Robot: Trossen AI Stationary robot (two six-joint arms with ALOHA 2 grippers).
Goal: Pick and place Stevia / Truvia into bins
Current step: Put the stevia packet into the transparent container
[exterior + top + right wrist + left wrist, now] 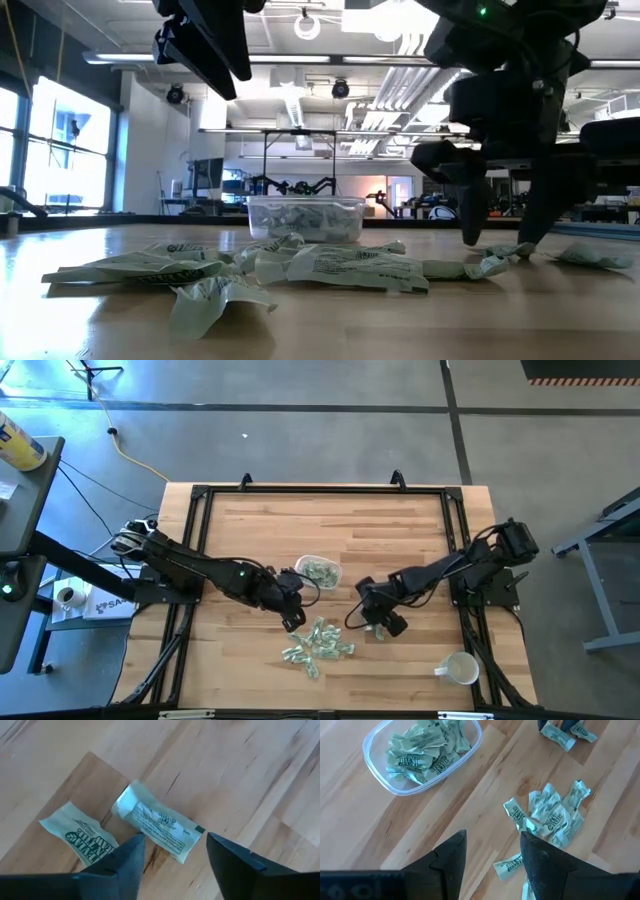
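The right gripper (pixel 381 628) is down at the wooden table (pixel 400 530), a little to the 4 o'clock side of the clear plastic bowl (pixel 318 571). Its fingers (pixel 122 865) stand apart with a gap between them, straddling the end of one Truvia sachet (pixel 156 821) that lies flat on the wood; a second sachet (pixel 79 835) lies just beside it. Nothing is clamped. From table height the fingertips reach down to the surface by those two packets.

The left gripper (pixel 292 620) hangs above the table at about 7 o'clock from the bowl, its fingers (pixel 451 857) spread and empty. Just past it lies the loose heap of Truvia sachets (pixel 318 643), pale green and white, crumpled and overlapping, at 6 o'clock from the bowl.

The bowl sits near the table's middle and already holds a layer of sachets (pixel 424 752), bunched together inside its rim.

A white mug (pixel 459 669) stands well apart, near the table's edge at 4 o'clock from the bowl.
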